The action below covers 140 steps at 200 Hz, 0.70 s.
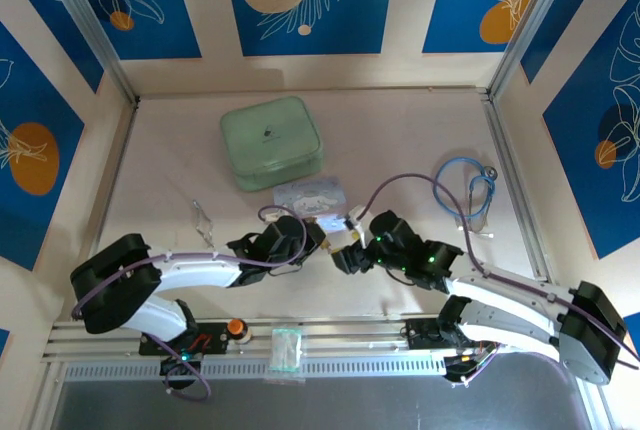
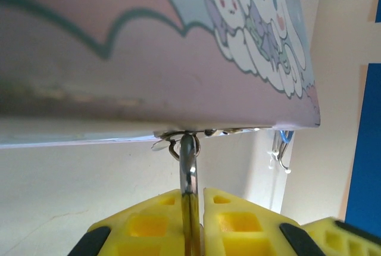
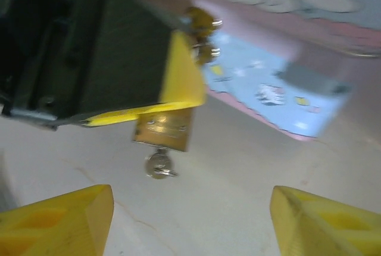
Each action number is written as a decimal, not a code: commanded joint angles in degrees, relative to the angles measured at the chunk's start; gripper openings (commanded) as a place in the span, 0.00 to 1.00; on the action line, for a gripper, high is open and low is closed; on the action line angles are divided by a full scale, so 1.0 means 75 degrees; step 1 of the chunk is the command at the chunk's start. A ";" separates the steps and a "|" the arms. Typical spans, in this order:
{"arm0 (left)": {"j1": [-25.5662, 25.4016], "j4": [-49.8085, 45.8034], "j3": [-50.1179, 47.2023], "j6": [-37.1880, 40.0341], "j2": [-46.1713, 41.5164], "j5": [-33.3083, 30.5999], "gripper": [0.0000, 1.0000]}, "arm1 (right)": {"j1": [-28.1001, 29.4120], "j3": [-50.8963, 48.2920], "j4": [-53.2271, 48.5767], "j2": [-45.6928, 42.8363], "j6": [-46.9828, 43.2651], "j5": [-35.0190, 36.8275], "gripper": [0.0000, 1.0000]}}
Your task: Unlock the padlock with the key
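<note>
left claw [image 2: 191, 223]: closed tight; the left wrist view has the padlock's thin silver shackle pinched between the two yellow fingers [image 2: 158, 223], right under the tin's edge
right claw [image 3: 191, 199]: spread wide and holding nothing; in its own view it sits just short of the tin, with the padlock between the fingertips and further in
padlock [image 3: 164, 128]: held off the counter just beside the tin's near edge; the brass body hangs under the left claw's yellow finger in the right wrist view, while the left wrist view gives the shackle alone
key [image 3: 158, 165]: small pale piece at the bottom of the padlock body, touching it; it looks seated in the keyhole, but blur keeps me from being sure; nothing grips it
shackle top: the left wrist view has it meeting small metal fittings on the tin's edge; cannot tell if it is threaded through
tin [image 1: 310, 195]: pastel cartoon print, mid-counter; the wrist views catch its pink and blue sides close up
green box [image 1: 272, 142]: just behind the tin, lid on; seen from above
blue cable [image 1: 468, 185]: coiled well to the right of the tin
counter [image 1: 400, 140]: pale beige surface under everything
top view: both claws meet at the tin's near side; padlock and key are too small to pick out there
</note>
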 commanded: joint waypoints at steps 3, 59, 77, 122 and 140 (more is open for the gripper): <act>0.0092 0.0264 -0.0052 0.0243 -0.0315 0.0212 0.00 | 0.0305 0.0005 0.0575 0.0353 -0.0923 0.0102 0.64; 0.0150 0.0277 -0.0112 0.0244 -0.0451 0.0241 0.00 | 0.0538 -0.0216 0.1393 0.0599 -0.0991 -0.0074 0.47; 0.0152 0.0312 -0.0123 0.0224 -0.0450 0.0241 0.00 | 0.0647 -0.0131 0.1338 0.0799 -0.1114 -0.0106 0.41; 0.0151 0.0360 -0.0161 0.0154 -0.0473 0.0252 0.00 | 0.0824 -0.0076 0.1298 0.1121 -0.1146 0.0265 0.36; 0.0151 0.0383 -0.0151 0.0137 -0.0485 0.0286 0.00 | 0.0881 -0.0079 0.1440 0.1220 -0.1152 0.0450 0.31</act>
